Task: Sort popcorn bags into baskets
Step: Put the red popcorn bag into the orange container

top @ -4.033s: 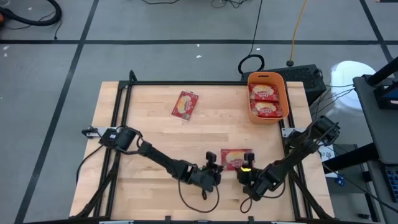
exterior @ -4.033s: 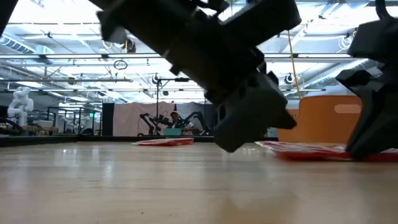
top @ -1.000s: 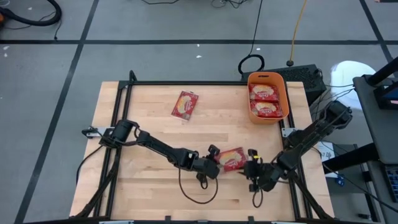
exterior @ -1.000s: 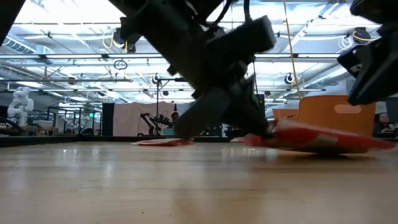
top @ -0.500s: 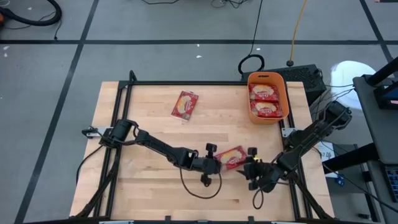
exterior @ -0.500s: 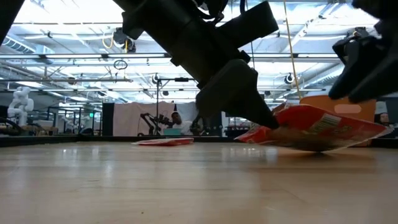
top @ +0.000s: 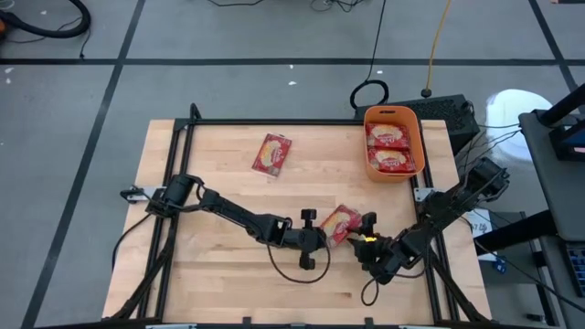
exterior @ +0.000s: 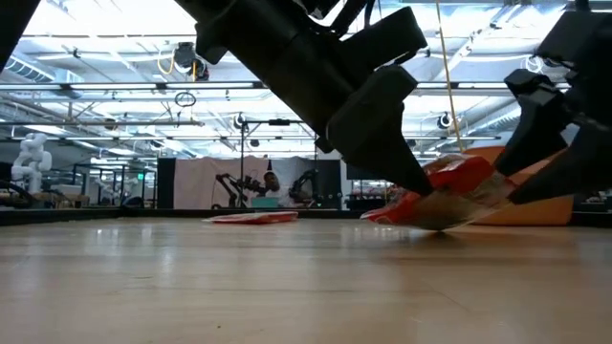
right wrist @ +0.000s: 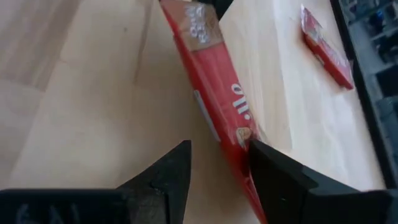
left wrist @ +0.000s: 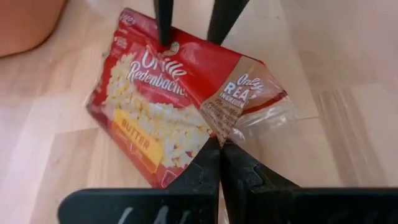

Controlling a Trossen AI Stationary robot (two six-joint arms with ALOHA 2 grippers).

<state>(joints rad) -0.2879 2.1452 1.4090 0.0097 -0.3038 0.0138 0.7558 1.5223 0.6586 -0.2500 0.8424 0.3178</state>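
Observation:
A red popcorn bag (top: 340,222) stands tipped up near the table's front, right of the middle. One long edge (exterior: 430,224) rests on the wood. My left gripper (top: 316,236) is at its left end, shut on it. My right gripper (right wrist: 214,158) is open at the bag's right end, with that end (right wrist: 231,134) edge-on between its two fingers. A second popcorn bag (top: 271,153) lies flat at the far middle. The orange basket (top: 416,137) at the far right holds two bags. My left gripper pinches the bag's end seam (left wrist: 219,129) between its two fingers, beside the clear flap at one corner. The fingers slant down at it from the table's left. The bag sits steeply tilted, lower edge on the table. My right gripper: I cannot tell whether a finger (right wrist: 267,171) touches the bag.
Black cables (top: 292,274) loop on the wood under the arms near the front edge. A black frame (top: 183,146) runs along the table's left and far sides. Bare wood lies between the lone bag and the basket.
My left gripper has rolled in place and shut on the bag. The bag has tipped from nearly flat to steeply on edge, its upper side lifted and its lower edge staying on the table. My right gripper has risen to the bag's right end.

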